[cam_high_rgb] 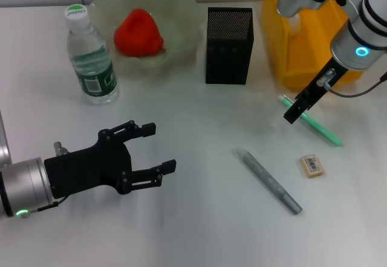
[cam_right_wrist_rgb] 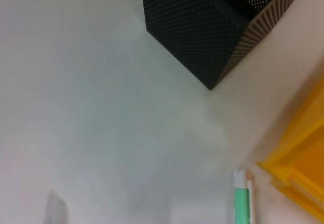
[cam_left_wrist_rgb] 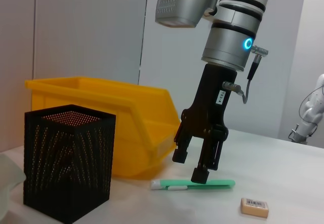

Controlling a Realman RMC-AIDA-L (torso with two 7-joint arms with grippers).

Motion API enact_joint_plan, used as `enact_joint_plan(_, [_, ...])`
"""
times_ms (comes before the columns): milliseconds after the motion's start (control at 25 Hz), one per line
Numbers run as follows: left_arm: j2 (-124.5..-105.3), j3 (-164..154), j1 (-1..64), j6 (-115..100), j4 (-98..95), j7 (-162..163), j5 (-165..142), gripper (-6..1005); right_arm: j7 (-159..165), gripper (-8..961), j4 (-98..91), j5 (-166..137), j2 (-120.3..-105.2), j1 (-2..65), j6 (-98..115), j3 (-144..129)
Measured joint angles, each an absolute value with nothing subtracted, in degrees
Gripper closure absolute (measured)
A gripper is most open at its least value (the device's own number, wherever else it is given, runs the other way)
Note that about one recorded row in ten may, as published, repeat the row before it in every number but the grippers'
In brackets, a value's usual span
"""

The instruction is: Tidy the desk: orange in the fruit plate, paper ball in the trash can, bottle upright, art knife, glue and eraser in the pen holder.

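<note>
Right hand (cam_left_wrist_rgb: 194,166) points down, fingers parted over the green art knife (cam_left_wrist_rgb: 192,184); left hand (cam_high_rgb: 150,149) hovers open, empty

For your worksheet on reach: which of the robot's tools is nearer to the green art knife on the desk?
Right. The right tool hangs open directly over the green art knife, fingertips just above it. The left tool is open, far across the desk, below the bottle.

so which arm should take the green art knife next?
Right. The right gripper hangs open just above the green art knife beside the yellow bin; the left gripper sits open across the table.
</note>
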State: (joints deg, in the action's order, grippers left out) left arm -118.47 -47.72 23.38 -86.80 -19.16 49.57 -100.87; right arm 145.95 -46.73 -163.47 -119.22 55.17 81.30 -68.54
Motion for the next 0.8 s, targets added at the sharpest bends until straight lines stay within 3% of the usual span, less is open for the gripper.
enact_joint_plan(520, [-118.47,-47.72,23.47,-86.17,-18.71,49.57,-100.92,140,145.77,141,-43.69,-163.22,-119.37,55.09,77.76,-69.20])
enact_joint_plan(800, [-118.53,-47.72,23.53,-86.17,-18.64,49.57,-100.81,140,145.77,381,-43.02,-163.21,-119.36,55.11,76.67,-69.17])
